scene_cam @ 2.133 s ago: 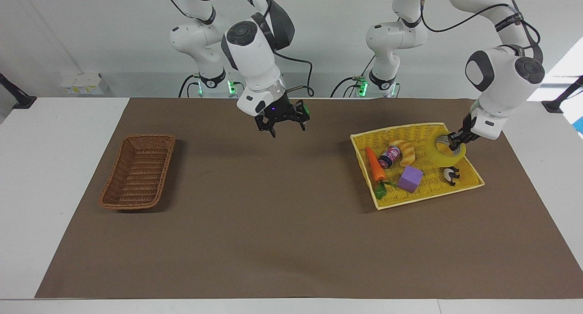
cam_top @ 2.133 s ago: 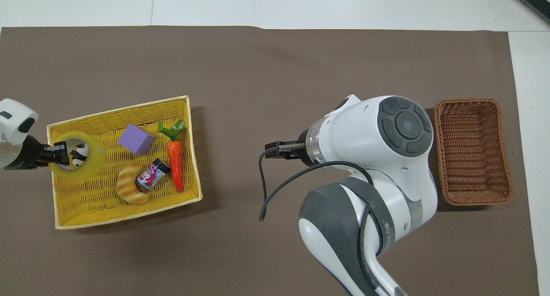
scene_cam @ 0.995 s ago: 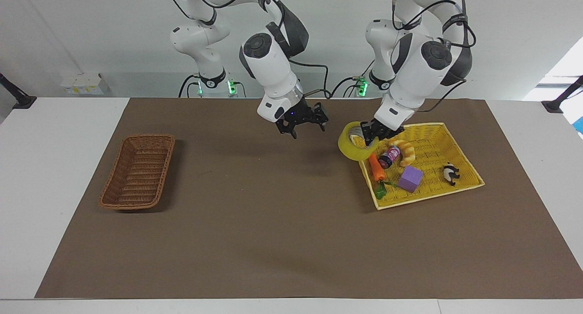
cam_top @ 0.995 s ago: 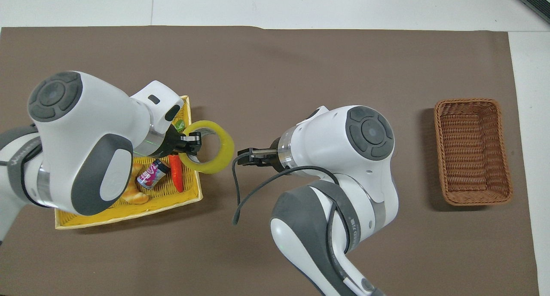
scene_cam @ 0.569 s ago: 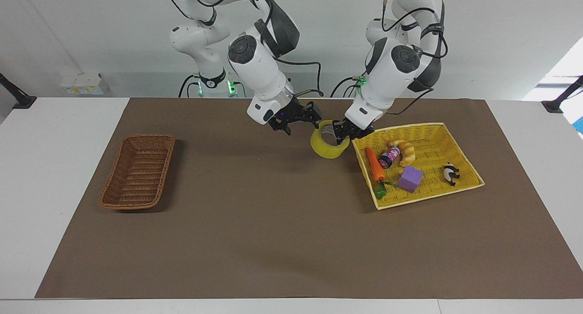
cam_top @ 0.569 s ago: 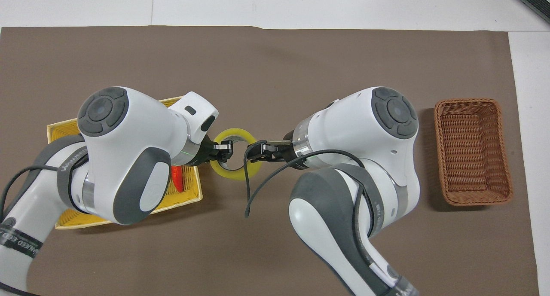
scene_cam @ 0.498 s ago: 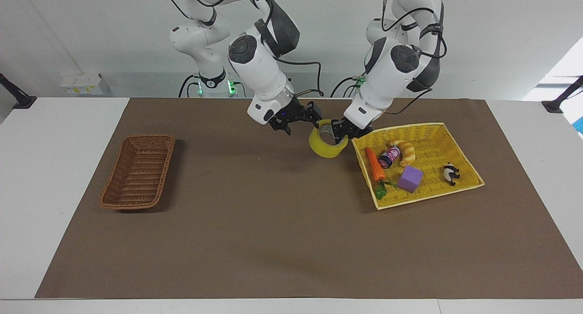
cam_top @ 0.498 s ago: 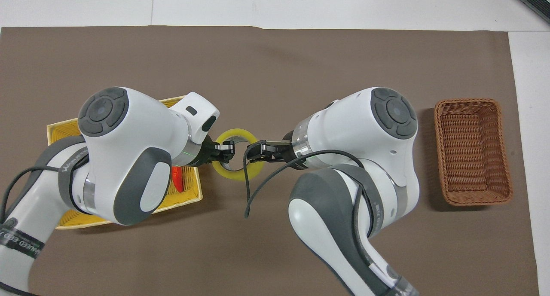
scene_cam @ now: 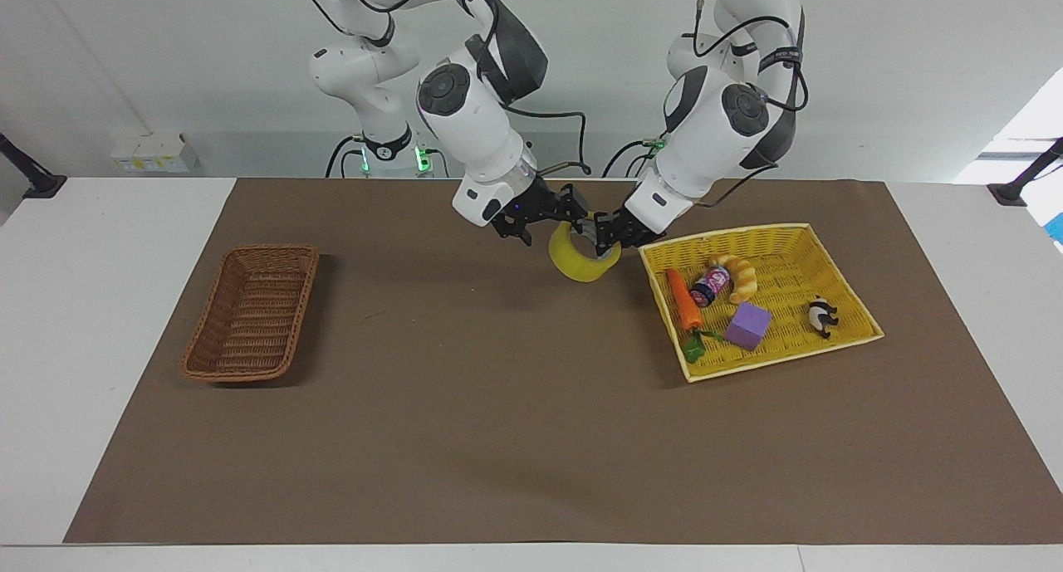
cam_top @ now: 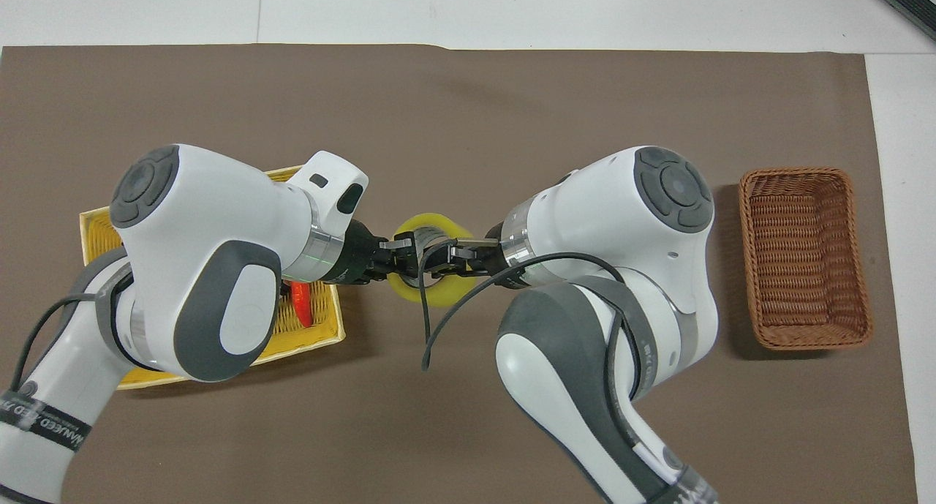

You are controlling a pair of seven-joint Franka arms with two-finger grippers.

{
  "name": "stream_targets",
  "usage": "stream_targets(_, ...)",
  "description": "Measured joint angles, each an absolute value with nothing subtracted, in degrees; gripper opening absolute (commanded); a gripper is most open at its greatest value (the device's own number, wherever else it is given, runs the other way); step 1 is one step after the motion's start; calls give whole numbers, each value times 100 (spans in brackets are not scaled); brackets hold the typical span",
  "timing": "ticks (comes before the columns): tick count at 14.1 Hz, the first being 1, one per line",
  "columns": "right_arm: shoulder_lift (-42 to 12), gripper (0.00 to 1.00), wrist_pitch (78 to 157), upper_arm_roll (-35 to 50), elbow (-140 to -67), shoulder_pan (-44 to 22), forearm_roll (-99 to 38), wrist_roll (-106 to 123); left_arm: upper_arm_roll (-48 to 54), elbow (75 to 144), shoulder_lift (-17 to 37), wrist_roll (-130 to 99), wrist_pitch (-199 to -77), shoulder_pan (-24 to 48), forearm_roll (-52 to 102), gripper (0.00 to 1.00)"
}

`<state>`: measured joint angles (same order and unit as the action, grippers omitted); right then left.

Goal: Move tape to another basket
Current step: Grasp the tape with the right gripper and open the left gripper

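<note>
The tape, a yellow roll, hangs tilted above the brown mat beside the yellow basket's corner. My left gripper is shut on the roll's wall from the yellow basket's side. Facing it, my right gripper is open at the roll's other side, with its fingers straddling the wall there. The brown wicker basket sits empty toward the right arm's end of the table.
The yellow basket toward the left arm's end holds a carrot, a can, a croissant toy, a purple cube and a small black-and-white figure. The right arm's cable hangs above the tape.
The left gripper carried the tape out of the yellow basket toward the table's middle. The right gripper waited there to meet it and now straddles the roll's wall.
</note>
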<state>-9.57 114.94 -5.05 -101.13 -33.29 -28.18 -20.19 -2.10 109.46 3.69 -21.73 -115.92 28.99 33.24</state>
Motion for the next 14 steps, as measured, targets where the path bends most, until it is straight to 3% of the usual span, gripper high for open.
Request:
stream_targets(7,-944,0,11452,-503,-10018,-3290,-2846,-2011,-209,10969,372,-2279,-11599,2897,3641,0)
stream_targets(8,-945,0,11456,-503,-10017,-3284,-2850,-2011,-207,10960,364,-2279,-11599,2897,3651,35)
stream_targets(9,-946,0,11458,-503,-10017,-3281,-2852,-2011,-201,10951,354,-2278,-11599,2898,3656,99)
stream_targets(14,-1001,0,11346,-515,-10139,-3252,-2821,-1898,-346,10768,86,-2790,-11629,2869,3662,100)
